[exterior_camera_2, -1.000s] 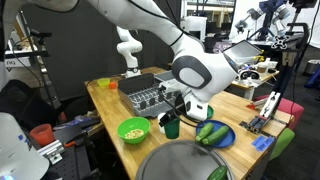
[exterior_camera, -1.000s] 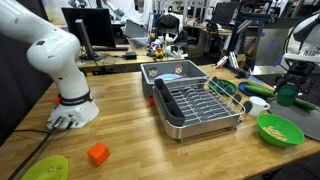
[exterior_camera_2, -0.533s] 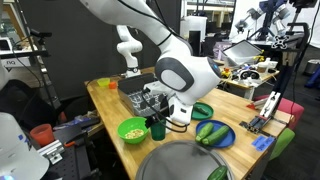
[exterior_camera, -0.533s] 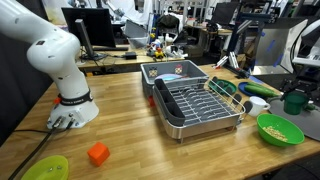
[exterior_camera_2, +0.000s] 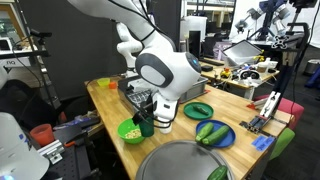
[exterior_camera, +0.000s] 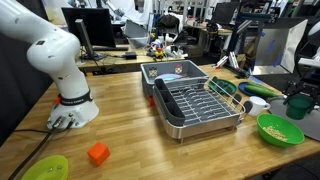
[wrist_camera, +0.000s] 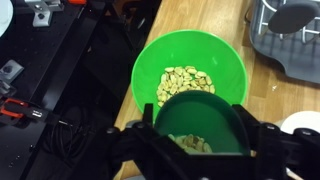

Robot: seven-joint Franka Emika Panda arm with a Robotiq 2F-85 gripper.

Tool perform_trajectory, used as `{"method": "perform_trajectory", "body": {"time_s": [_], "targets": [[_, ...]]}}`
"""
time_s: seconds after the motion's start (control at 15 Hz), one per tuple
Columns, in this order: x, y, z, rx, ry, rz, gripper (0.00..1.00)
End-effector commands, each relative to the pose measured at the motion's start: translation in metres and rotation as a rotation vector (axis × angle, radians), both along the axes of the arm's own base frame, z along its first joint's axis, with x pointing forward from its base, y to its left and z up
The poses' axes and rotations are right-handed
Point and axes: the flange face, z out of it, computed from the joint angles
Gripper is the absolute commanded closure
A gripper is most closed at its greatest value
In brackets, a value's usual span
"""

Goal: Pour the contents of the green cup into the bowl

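I'm gripping the green cup [wrist_camera: 205, 118] in the gripper [wrist_camera: 196, 138], its 2 jaws closed tight on the cup's sides. I'm holding it just above the edge of the bowl [wrist_camera: 160, 55], which is sitting on the wooden table [exterior_camera: 130, 120].

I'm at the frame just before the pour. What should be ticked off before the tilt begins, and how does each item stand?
1. Grip: the gripper is shut on the green cup: ok.
2. Contents: tan bits show inside the cup in the wrist view: ok.
3. Cup mouth over the bowl: the cup overlaps the bowl's near rim in the wrist view, but whether it is truly above the bowl: cannot tell.
4. Room in the bowl: the bits cover only its floor and the walls are bare: ok.
5. Clearance: the dish rack stands apart from the bowl: ok.
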Motion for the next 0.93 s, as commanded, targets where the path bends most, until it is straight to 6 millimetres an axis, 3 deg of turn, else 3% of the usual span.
{"method": "perform_trajectory", "body": {"time_s": [0.0, 0.13, 0.2, 0.53, 0.87], "targets": [[0.0, -0.001, 0.0, -0.002, -0.001, -0.001, 0.23], [0.0, -0.001, -0.001, -0.005, -0.002, -0.002, 0.23], [0.0, -0.001, -0.001, -0.005, -0.002, -0.003, 0.48], [-0.008, 0.01, 0.006, -0.023, -0.002, 0.031, 0.48], [-0.025, 0.04, 0.019, -0.116, 0.046, 0.071, 0.48]]}}
